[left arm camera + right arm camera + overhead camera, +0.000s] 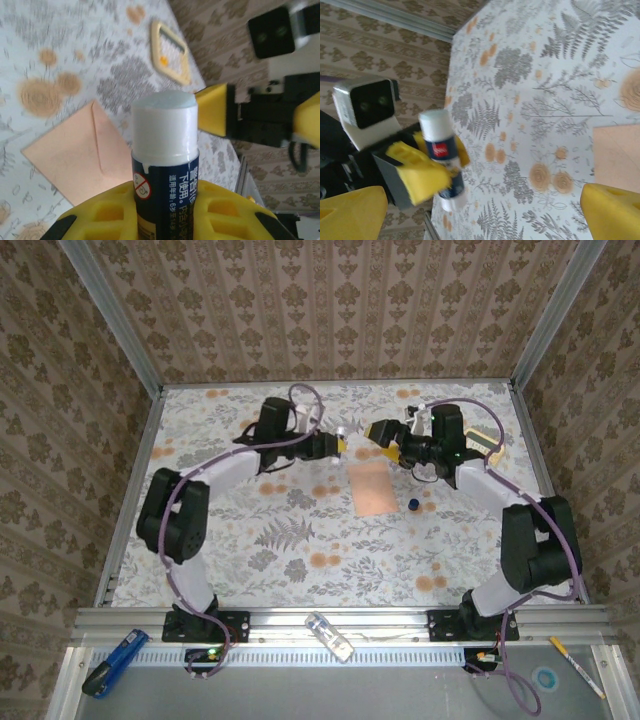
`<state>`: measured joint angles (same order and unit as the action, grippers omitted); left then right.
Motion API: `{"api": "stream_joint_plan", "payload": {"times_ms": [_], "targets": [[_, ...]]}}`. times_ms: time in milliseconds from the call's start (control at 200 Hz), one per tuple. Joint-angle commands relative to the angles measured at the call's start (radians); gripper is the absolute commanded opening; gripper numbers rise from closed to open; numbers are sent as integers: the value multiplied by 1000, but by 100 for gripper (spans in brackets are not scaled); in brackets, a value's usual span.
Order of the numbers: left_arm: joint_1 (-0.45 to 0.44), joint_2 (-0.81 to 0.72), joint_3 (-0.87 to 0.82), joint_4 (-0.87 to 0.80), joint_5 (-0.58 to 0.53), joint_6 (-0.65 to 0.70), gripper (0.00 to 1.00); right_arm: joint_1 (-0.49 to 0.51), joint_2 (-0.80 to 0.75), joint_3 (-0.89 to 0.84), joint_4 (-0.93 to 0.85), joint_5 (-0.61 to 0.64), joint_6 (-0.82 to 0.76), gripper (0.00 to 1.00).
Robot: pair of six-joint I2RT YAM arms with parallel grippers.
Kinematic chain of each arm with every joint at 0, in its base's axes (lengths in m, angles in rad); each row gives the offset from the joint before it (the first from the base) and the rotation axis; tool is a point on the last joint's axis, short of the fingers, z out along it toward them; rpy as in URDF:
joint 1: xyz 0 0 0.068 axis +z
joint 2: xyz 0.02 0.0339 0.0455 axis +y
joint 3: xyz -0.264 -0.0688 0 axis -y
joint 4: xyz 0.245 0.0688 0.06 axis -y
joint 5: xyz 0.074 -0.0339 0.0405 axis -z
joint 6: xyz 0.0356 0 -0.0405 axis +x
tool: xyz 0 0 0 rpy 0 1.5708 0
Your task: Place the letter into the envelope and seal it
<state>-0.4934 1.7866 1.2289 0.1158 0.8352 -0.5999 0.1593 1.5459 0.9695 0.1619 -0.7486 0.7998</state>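
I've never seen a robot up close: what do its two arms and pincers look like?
The left arm and right arm have white links between bulky black joints, with lilac cables looping alongside. The left pincer and right pincer have chunky yellow fingers on black bodies, each beside a white camera box with a black face.

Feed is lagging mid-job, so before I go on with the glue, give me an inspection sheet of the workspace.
Surface: floral cloth, flat, no spills seen.
Job's things: envelope lying flat at centre.
Clutter: dark-blue cap beside the envelope; cream calculator far right.
Grippers: left gripper shut on uncapped glue stick; right gripper open, empty.
Cables: purple cable loops at left wrist, off the envelope.
Surroundings: wallpapered walls; pen and blue tool on front ledge.
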Motion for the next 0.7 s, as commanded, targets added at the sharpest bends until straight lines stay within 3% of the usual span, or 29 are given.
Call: {"api": "stream_joint_plan", "payload": {"times_ms": [0,115,280,560,695], "targets": [[21,-99,-29,127,42,-97,0,-7,-31,12,67,-76,-14,100],[30,-175,-56,183,17,-172,0,-6,-71,-31,176,-92,31,100],[31,-275,-120,270,-23,-250,0,30,-71,-49,471,-229,199,98],[30,-334,-171,411,-31,-371,0,183,-42,52,503,-294,162,72],[30,-342,-182,461,-31,-410,0,216,-17,78,505,-287,156,68]]}}
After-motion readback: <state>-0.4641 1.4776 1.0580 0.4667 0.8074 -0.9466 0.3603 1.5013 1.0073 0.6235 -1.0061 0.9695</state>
